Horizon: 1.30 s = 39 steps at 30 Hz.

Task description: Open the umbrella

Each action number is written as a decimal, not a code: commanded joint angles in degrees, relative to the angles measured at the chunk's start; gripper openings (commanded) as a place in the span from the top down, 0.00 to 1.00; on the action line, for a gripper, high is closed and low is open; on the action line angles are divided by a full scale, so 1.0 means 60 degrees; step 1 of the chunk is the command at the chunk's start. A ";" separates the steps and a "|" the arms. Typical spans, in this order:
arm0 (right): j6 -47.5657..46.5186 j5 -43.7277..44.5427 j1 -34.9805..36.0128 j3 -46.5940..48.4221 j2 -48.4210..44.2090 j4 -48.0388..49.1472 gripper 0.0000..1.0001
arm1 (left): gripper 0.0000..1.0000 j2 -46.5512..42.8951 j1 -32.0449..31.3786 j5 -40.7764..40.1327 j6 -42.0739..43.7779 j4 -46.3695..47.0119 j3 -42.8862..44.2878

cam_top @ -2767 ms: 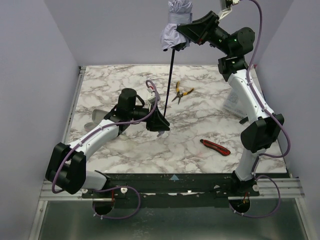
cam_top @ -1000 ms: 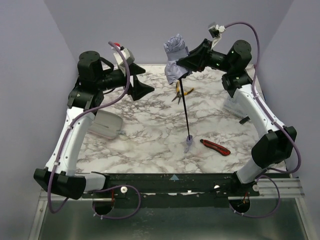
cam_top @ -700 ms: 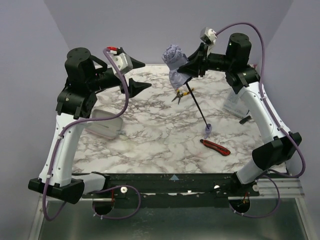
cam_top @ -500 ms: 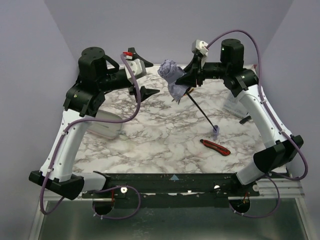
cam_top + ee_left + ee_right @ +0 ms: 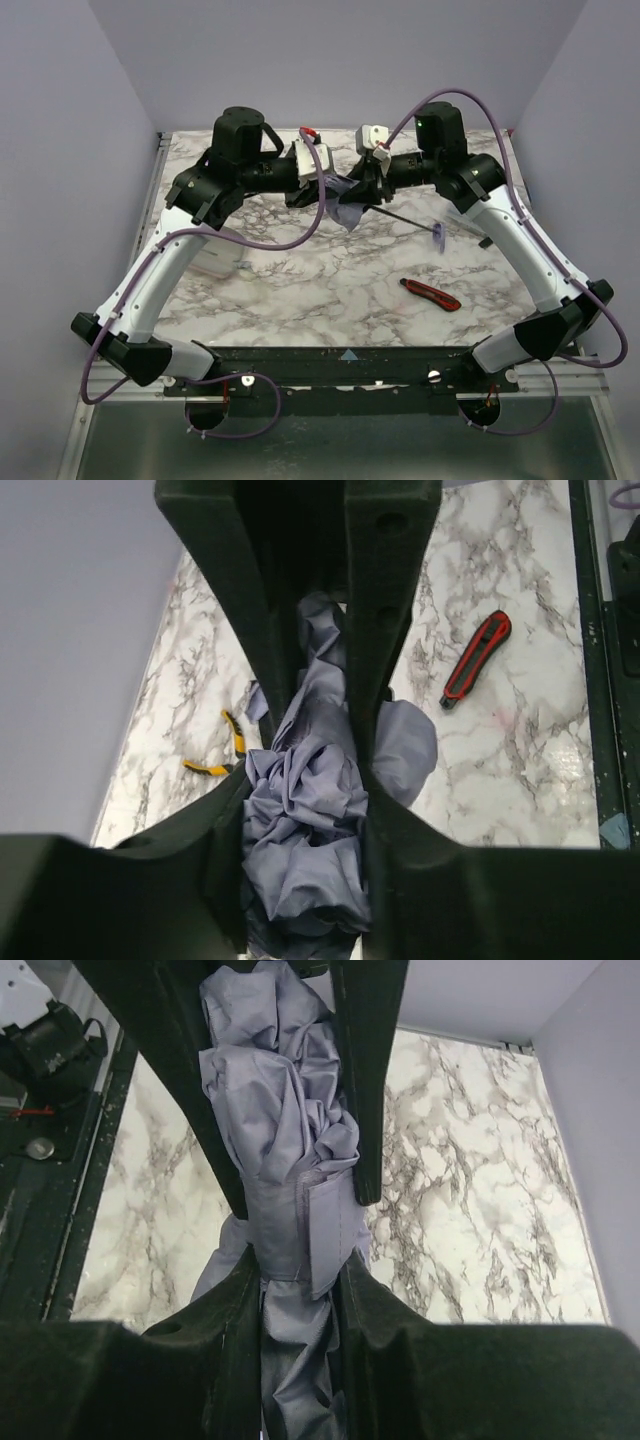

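On the marble worktop (image 5: 300, 285), a pale case (image 5: 215, 266) is seen at the left, partly hidden under the left arm. The left end effector (image 5: 322, 192) is raised over the middle of the worktop, and its fingers (image 5: 385, 630) are pressed against both sides of the bunched lavender fabric of the umbrella (image 5: 305, 815), which is gripped between them. Yellow-handled pliers (image 5: 222, 755) are seen on the worktop below. The same bundle is clamped from the other side by the right end effector (image 5: 362, 192), narrowed around the fabric. The umbrella is thus held in the air between both arms, unopened. Its thin black shaft (image 5: 405, 218) is angled to the right and downward, ended by the small handle (image 5: 440, 237). A red-and-black utility knife (image 5: 431, 294) is lying nearer the front edge.
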 commanded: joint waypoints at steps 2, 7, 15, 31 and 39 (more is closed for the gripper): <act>-0.0232 0.0536 0.0044 -0.0162 -0.0448 -0.0064 0.87 | 0.95 -0.0783 0.0073 0.0155 0.0553 0.0207 -0.1035; 0.0507 0.1195 0.0043 -0.0402 -0.0495 -0.0027 0.17 | 1.00 -0.1310 0.0309 0.0302 -0.0375 0.1742 -0.1812; 0.1347 0.1165 0.0044 -0.1381 -0.0666 0.0922 0.01 | 1.00 -0.2370 0.0621 0.0885 -0.2451 0.4659 -0.3288; 0.1389 0.1288 0.0035 -0.2351 -0.1161 0.2851 0.80 | 1.00 -0.3081 0.0712 0.0770 -0.3035 0.3916 -0.3895; -0.0747 0.1997 0.0044 -0.1878 -0.0993 0.0987 1.00 | 0.38 -0.2666 0.0730 0.0116 -0.1090 0.0419 -0.1829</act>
